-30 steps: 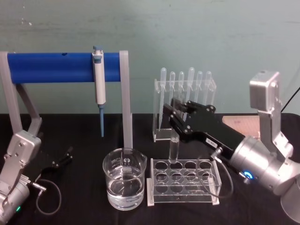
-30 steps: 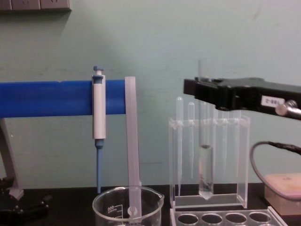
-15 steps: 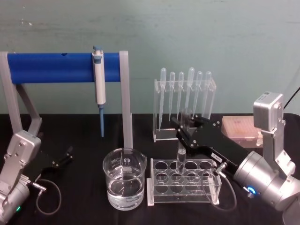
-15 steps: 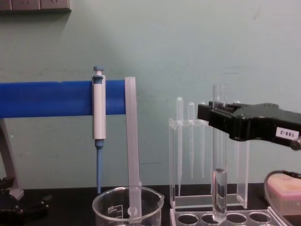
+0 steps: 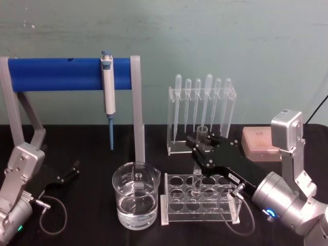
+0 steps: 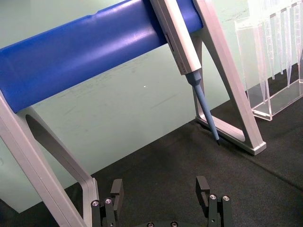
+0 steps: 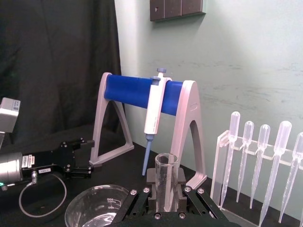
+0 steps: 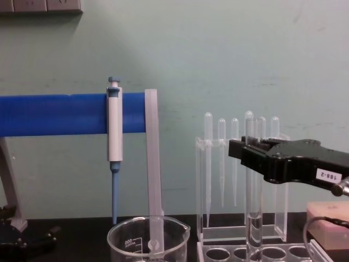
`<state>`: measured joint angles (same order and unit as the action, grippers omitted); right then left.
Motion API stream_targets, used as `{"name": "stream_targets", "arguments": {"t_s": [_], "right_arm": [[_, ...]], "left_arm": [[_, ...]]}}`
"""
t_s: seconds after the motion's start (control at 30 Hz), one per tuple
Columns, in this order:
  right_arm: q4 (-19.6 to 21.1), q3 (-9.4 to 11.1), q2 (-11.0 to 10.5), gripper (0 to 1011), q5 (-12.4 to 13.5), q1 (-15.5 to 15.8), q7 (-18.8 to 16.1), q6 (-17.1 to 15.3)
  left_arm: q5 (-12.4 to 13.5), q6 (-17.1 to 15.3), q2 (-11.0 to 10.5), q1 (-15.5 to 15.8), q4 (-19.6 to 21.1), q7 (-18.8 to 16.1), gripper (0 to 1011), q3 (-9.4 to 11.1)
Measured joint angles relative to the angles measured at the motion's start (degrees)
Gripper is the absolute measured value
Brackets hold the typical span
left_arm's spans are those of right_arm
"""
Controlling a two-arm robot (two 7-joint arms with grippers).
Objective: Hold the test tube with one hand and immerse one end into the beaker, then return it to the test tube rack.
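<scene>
right gripper (image 5: 201, 151): clamped round the test tube (image 8: 253, 218), right above the rack (image 5: 201, 204)
test tube: upright, bottom end just above the rack holes
beaker (image 5: 136, 202): just left of the rack, water inside
left gripper (image 6: 161, 196): fingers apart, holding nothing, parked way left of the rack

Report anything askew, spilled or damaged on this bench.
Nothing stands out. The test tube stands upright in the right gripper, its lower end just above the rack. The beaker sits upright, no spill visible. The left gripper rests open on the table.
</scene>
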<state>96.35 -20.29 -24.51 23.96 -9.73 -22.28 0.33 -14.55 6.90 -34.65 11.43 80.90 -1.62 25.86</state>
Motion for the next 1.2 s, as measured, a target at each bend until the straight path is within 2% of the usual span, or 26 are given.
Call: {"name": "stream_targets", "arguments": {"t_s": [1.2], "right_arm": [[-7.17, -1.10, 3.31, 225, -1.50, -0.43, -1.63, 2.44]], "left_arm": [[0.01, 0.00, 0.00, 0.00, 0.00, 0.00, 1000, 0.00]]}}
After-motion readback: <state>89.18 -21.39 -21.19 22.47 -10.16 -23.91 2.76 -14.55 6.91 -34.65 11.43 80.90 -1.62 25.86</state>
